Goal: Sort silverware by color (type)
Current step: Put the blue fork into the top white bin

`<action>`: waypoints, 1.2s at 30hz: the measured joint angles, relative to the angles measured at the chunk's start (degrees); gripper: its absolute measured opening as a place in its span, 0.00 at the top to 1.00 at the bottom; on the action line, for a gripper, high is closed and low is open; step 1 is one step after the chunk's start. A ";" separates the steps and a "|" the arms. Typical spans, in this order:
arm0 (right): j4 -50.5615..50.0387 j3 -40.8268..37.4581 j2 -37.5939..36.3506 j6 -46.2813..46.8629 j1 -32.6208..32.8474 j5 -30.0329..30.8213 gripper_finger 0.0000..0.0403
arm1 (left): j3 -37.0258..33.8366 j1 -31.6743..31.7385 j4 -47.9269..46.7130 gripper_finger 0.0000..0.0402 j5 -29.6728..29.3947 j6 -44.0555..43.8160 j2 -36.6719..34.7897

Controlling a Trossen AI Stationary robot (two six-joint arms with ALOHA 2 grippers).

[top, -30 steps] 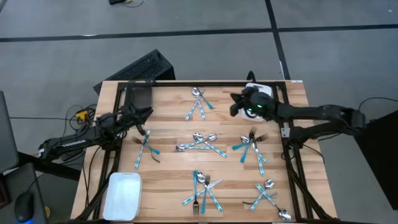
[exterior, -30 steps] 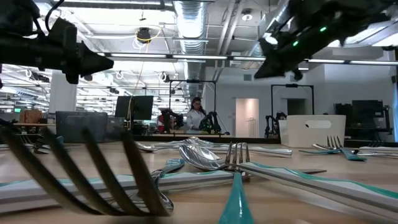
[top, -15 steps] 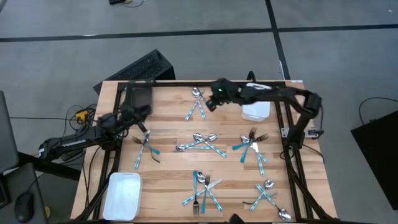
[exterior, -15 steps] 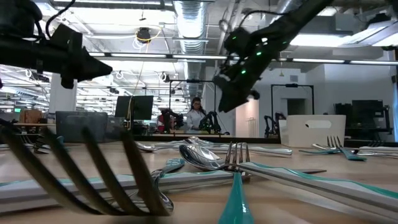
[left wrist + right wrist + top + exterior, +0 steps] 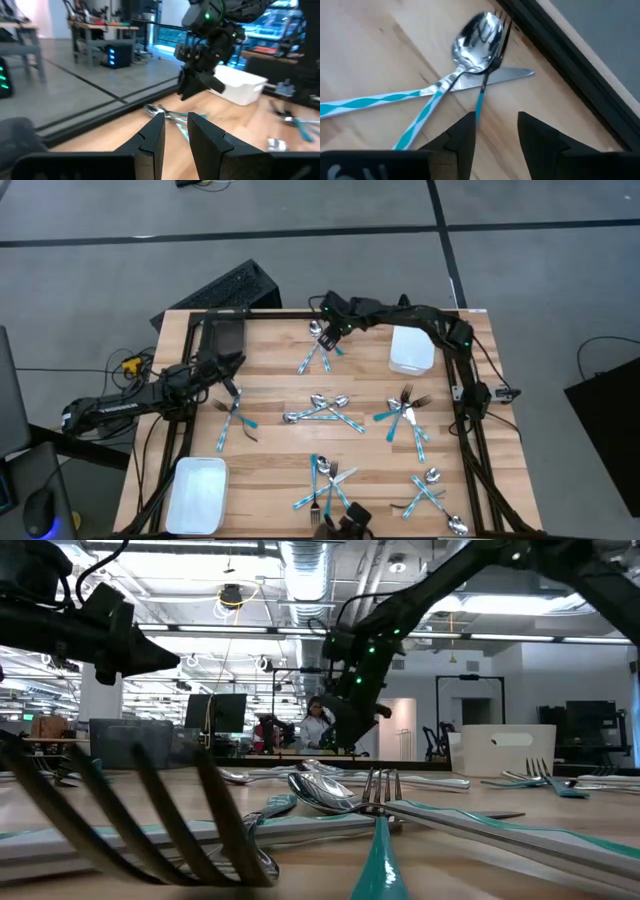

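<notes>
The silverware lies in several small piles on the wooden table (image 5: 270, 395): teal-handled forks, spoons and knives. My right gripper (image 5: 328, 328) hangs open over the far-centre pile (image 5: 320, 348), slanting down. In its wrist view (image 5: 492, 135) a spoon (image 5: 476, 35), a fork (image 5: 490, 55) and a knife (image 5: 507, 75) lie crossed just ahead of the fingertips, untouched. My left gripper (image 5: 228, 382) waits at the table's left, level and open with nothing between its fingers (image 5: 175, 132). It stands just beyond the far end of the left pile (image 5: 235, 420).
A white tray (image 5: 412, 350) stands at the far right, another (image 5: 198, 495) at the near left corner. A dark grey bin (image 5: 225, 335) sits at the far left. Other piles lie at the centre (image 5: 325, 410), right of centre (image 5: 405, 420), near centre (image 5: 325, 485) and near right (image 5: 430, 495).
My right gripper has swept from above the far-right tray along the far edge toward the table's left. On the way it has sunk and tipped downward, ending over the far-centre pile. No silverware has moved.
</notes>
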 joint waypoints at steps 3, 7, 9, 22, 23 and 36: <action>-4.06 4.08 3.27 -0.60 -0.20 -1.68 0.61 | 0.02 0.04 0.04 0.82 -0.79 1.90 0.00; -7.88 7.43 5.77 -0.67 -0.08 -4.01 0.63 | 0.02 0.04 0.04 0.82 -0.93 2.93 0.00; -7.79 8.21 5.77 -0.67 -0.08 -4.22 0.65 | 0.02 0.04 0.09 0.82 -1.56 3.87 0.00; -19.51 8.33 5.69 0.33 0.33 -7.21 0.72 | 0.09 0.04 0.22 0.82 -7.04 5.79 0.00; -19.69 8.07 5.69 0.48 0.78 -7.23 0.73 | 0.09 0.04 0.22 0.82 -7.04 6.11 0.00; -20.59 1.66 4.99 0.88 3.36 -7.10 0.85 | 0.11 0.04 0.20 0.82 -4.61 2.29 0.00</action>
